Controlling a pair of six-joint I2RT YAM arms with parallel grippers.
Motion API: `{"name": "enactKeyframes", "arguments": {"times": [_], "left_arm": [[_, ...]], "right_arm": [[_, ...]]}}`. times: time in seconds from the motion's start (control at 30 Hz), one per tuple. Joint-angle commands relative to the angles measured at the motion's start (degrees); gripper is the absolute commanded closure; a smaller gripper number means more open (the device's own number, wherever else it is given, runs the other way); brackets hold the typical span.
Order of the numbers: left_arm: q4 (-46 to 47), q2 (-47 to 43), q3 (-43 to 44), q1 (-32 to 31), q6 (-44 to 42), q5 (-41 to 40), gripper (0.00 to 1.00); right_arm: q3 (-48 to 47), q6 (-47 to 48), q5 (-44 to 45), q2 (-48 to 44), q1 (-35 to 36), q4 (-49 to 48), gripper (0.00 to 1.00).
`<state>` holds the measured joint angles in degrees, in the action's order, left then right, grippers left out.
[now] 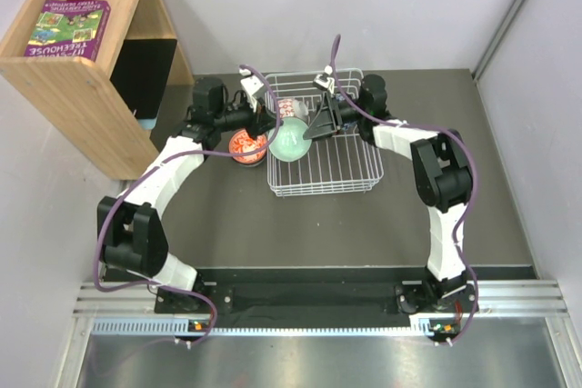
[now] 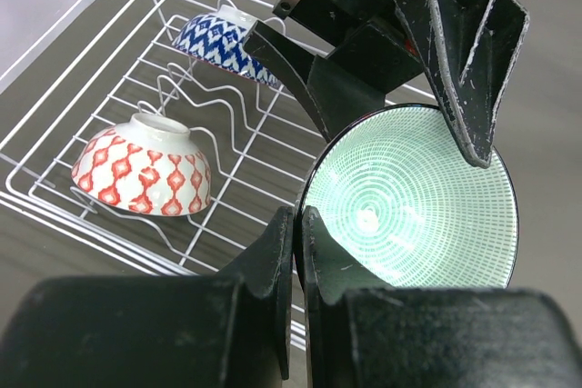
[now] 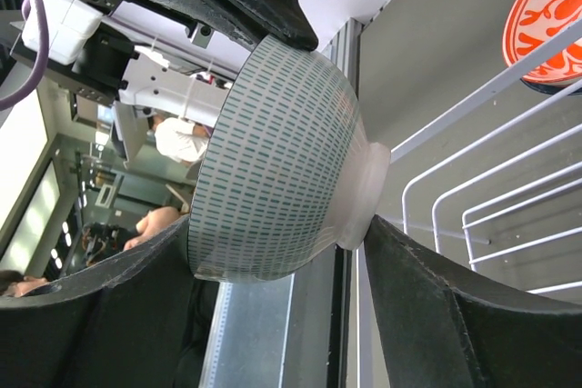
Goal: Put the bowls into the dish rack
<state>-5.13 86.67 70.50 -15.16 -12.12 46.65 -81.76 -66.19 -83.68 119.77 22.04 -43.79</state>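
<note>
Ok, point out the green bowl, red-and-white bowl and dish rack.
green bowl (image 2: 409, 197), left wrist view, inside surface
red-and-white bowl (image 2: 141, 170), left wrist view, outer wall
dish rack (image 1: 327, 166), top view, bare floor grid

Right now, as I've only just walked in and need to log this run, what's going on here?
Both arms meet over the left side of the dish rack with the pale green bowl between them. The left gripper pinches its rim, and the right gripper is closing across it from rim to foot, so it looks like a handover. A red-and-white bowl and a blue-and-white bowl already sit in the rack. An orange-red bowl waits on the table beside it.
</note>
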Motion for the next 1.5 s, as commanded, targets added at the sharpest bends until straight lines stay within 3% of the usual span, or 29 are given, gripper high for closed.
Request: {"name": "enactKeyframes", "arguments": {"times": [0.0, 0.13, 0.27, 0.3, 0.47, 0.53, 0.57, 0.73, 1.07, 1.1, 1.13, 1.27, 1.33, 1.47], "left_arm": [[3.54, -2.65, 0.78, -0.49, 0.43, 1.16, 1.0], [3.63, -2.91, 0.34, -0.57, 0.43, 0.98, 1.0], [3.9, -3.18, -0.01, -0.66, 1.22, 0.98, 1.0], [3.98, -3.18, -0.01, -0.66, 1.4, 0.98, 1.0], [3.98, -3.35, -0.27, -0.84, 1.66, 1.25, 0.73], [3.98, -3.35, -0.27, -0.75, 1.75, 1.33, 0.71], [4.07, -3.35, -0.27, -0.84, 1.84, 1.42, 0.64], [3.89, -3.44, -0.19, -0.84, 2.28, 1.51, 0.53], [4.33, -3.79, -0.19, -0.66, 3.86, -1.91, 0.5], [4.42, -3.71, -0.1, -0.49, 4.12, -1.92, 0.47], [4.42, -3.62, -0.01, -0.4, 4.3, -2.09, 0.37], [7.12, -3.53, 0.34, 1.0, 8.23, -3.06, 0.24], [8.37, -3.36, 0.43, 2.67, 10.44, -3.5, 0.19], [9.34, -3.53, -0.01, 5.48, 14.21, -5.43, 0.15]], "right_arm": [[-1.56, -1.48, -0.7, 0.38, 0.89, -5.6, 0.32], [-1.74, -3.06, -0.61, 0.73, 1.25, -7.62, 0.42], [-1.65, -3.59, -0.26, 0.73, 1.42, -8.33, 0.59], [-1.65, -3.59, -0.17, 0.65, 1.51, -8.33, 0.69], [-1.3, -3.42, 0.53, 0.29, 1.42, -8.5, 0.89], [-1.21, -2.8, 0.97, 0.21, 1.51, -8.33, 0.97], [-1.21, -2.8, 1.15, 0.12, 1.34, -8.24, 1.0], [-1.04, -2.27, 1.85, 0.29, 1.34, -7.72, 1.0], [-0.33, 1.41, 3.43, -0.32, 0.63, -4.2, 1.0], [-0.33, 2.2, 3.96, -0.58, 0.46, -2.37, 1.0], [-0.42, 4.38, 4.22, -0.76, 0.54, -0.96, 1.0], [-1.73, 13.7, 5.98, -1.55, -0.16, 10.1, 1.0], [-3.83, 23.06, 8.43, -2.34, -0.51, 22.39, 1.0], [-2.88, 23.83, 9.94, -4.01, -1.21, 23.14, 1.0]]}}
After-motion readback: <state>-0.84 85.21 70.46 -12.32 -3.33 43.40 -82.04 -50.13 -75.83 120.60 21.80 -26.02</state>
